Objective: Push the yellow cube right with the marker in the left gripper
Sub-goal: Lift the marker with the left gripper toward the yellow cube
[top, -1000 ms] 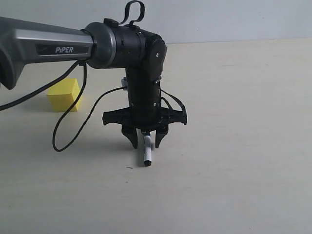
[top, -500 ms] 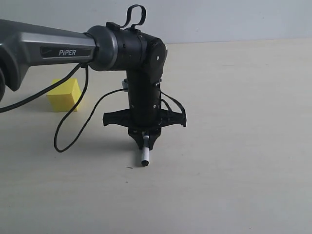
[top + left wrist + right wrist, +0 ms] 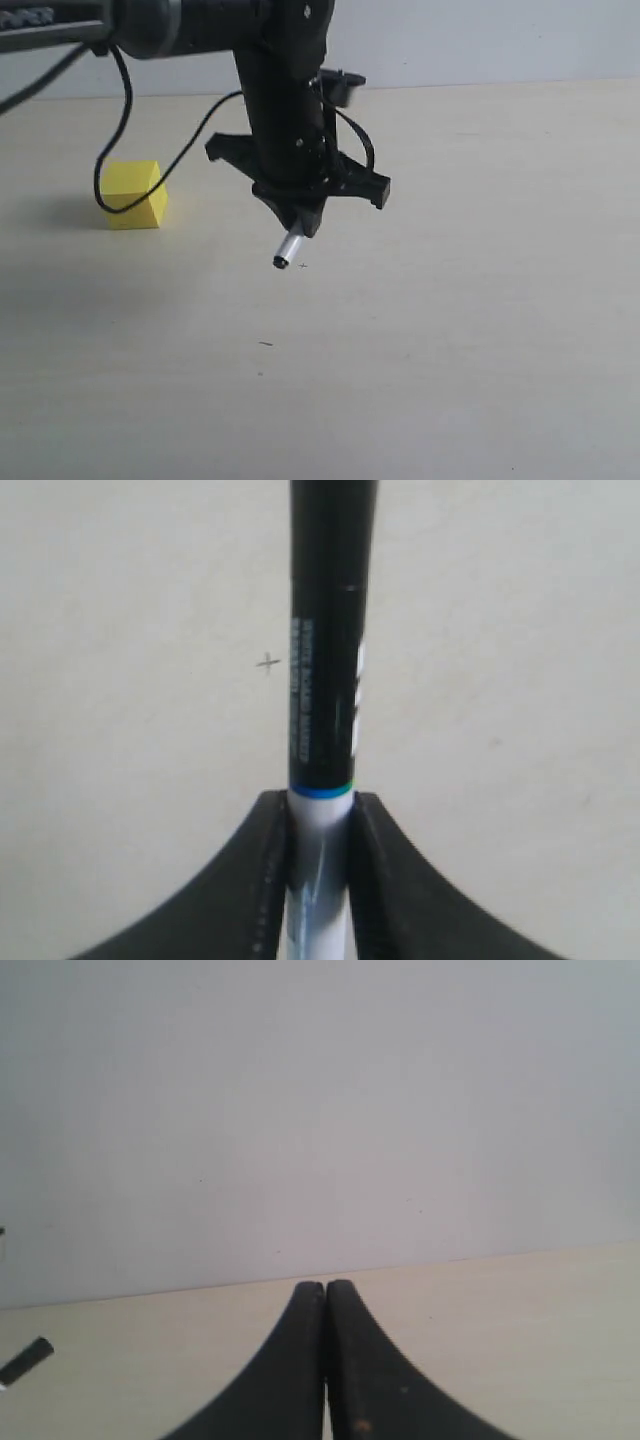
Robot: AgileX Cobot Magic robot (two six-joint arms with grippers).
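The yellow cube (image 3: 134,194) rests on the beige table at the left. My left gripper (image 3: 299,222) hangs in the air right of the cube and apart from it, shut on the marker (image 3: 287,249). The marker's pale end sticks out below the fingers, tilted down-left, well above the table. In the left wrist view the marker (image 3: 326,680) runs straight out from between the black fingers (image 3: 262,870), white barrel in the grip and black printed part beyond. My right gripper (image 3: 325,1290) is shut with nothing between its fingers and points at the table's far edge; it is out of the exterior view.
The beige table (image 3: 480,300) ends at a pale grey wall (image 3: 480,40) at the back. A black cable (image 3: 115,130) loops from the left arm down in front of the cube. A small dark rod tip (image 3: 25,1360) shows at one edge of the right wrist view.
The left gripper closed on the marker, then rose off the table with it. The arm lifted and the marker now tilts down-left in the air. The cube has not moved.
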